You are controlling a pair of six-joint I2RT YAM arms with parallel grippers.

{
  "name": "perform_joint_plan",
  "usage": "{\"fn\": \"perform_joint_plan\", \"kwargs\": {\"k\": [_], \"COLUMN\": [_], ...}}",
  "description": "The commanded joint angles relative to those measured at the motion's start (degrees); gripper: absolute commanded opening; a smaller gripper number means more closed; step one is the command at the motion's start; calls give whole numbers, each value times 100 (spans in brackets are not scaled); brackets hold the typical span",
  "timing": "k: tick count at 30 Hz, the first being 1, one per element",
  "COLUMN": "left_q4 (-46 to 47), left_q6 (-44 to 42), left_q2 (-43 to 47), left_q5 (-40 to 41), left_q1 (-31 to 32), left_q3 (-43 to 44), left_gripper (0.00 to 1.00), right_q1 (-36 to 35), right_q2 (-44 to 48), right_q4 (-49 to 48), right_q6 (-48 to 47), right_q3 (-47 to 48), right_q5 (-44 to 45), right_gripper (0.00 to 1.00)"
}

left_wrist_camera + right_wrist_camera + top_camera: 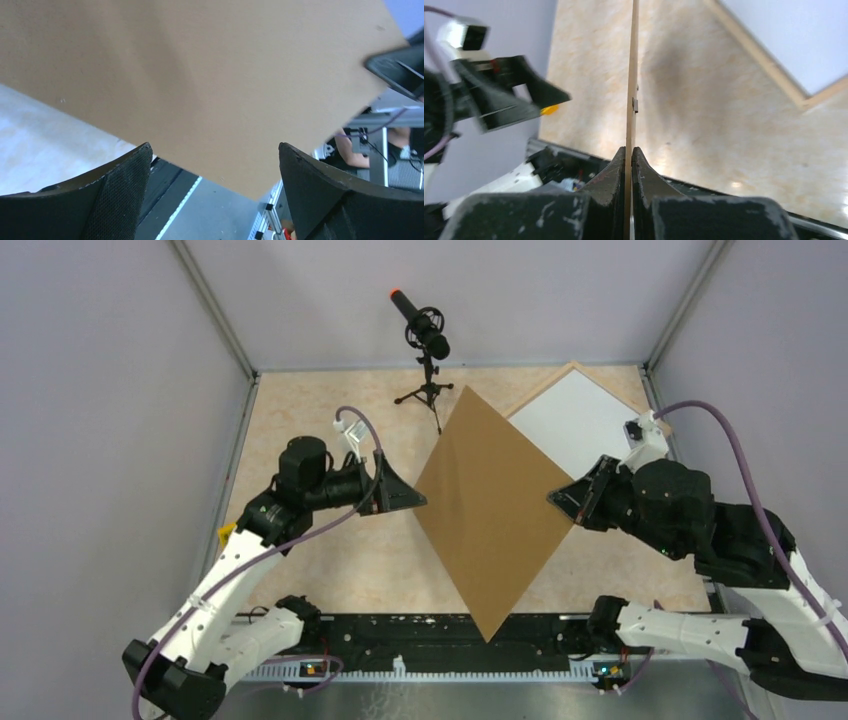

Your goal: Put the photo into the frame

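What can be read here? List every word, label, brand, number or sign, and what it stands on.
Nothing legible anywhere.
The brown board: plain, no print.
The frame: white face blank.
The microphone: no readable marking.
The circuit boards at the arm bases: too small to read.

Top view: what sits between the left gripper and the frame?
The brown board, pinched at its right corner by the right gripper, spans that stretch. It shows clearly in the top view.
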State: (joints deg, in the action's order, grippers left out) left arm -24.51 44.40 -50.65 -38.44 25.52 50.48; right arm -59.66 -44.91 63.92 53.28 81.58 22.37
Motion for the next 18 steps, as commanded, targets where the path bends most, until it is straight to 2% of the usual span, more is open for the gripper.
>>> {"fn": "perform_joint_plan", "kwargs": {"k": [1,6,11,14,18], "left_q4": [423,629,815,819,816], "left_q6": [-151,-47,-128,-259,-467], "left_q2": [-322,-637,-899,-1206,-1633], "left_q5": [-552,-513,-229,12,441], "left_q1": [288,454,660,742,885], "left_q3": [984,960,678,578,606], "left_gripper": [98,98,98,98,98], "right_q1": [-54,-54,-56,-55,-49], "right_q2": [-374,-841,-1040,-1105,-1176], "right_q4": [517,1349,630,-589,-3401], "right_q6": [-263,-940,-2495,-3879,-6798], "right_q3": [1124,2623,2942,2707,1663], "right_q5": [1795,3198,4298,4762,5394], "right_gripper": [0,0,0,0,0]}}
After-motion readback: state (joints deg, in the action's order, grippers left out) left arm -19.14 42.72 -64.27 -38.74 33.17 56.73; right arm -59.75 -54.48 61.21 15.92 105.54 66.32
